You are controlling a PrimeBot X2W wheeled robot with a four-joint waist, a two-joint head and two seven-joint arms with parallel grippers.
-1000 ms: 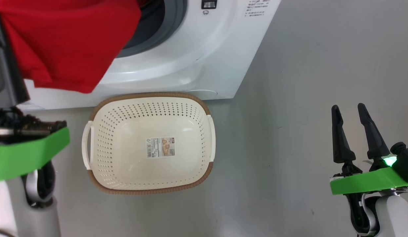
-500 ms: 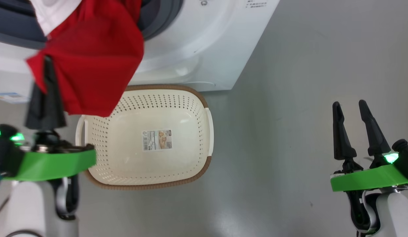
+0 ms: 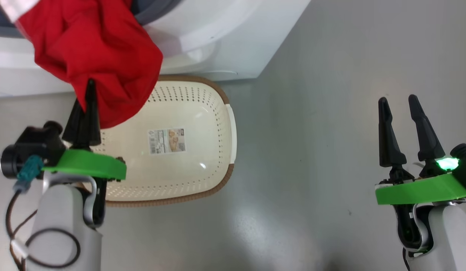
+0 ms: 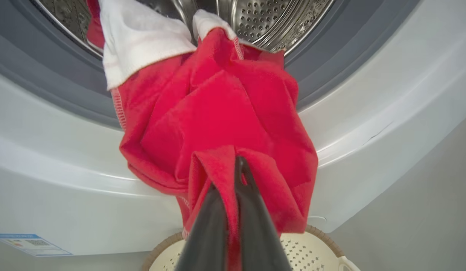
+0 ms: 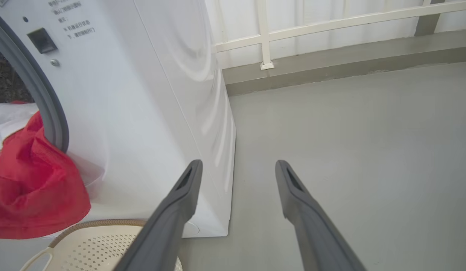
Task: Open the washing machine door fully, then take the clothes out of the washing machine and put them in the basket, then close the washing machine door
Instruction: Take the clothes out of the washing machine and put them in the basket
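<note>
The red clothes [image 3: 97,49] with white panels trail out of the washing machine [image 3: 218,34] drum and hang over the basket's far left corner. My left gripper [image 3: 89,84] is shut on their lower fold, seen close in the left wrist view as the left gripper [image 4: 233,169] pinching the clothes [image 4: 218,113] below the grey gasket [image 4: 331,67]. The cream basket [image 3: 226,124] stands on the floor against the machine's front, with only its label sticker inside. My right gripper [image 3: 396,98] is open and holds nothing, far right over bare floor. The washing machine door is out of view.
Grey floor [image 3: 312,131] spreads to the right of the machine and basket. In the right wrist view a wall with a white railing [image 5: 265,41] runs behind the machine [image 5: 142,94]. A blue label sticker [image 4: 28,244] sits low on the machine's front.
The left gripper has pulled the red clothes out of the drum, back and down toward the basket's left side. The head camera has shifted. The right gripper has stayed open and still.
</note>
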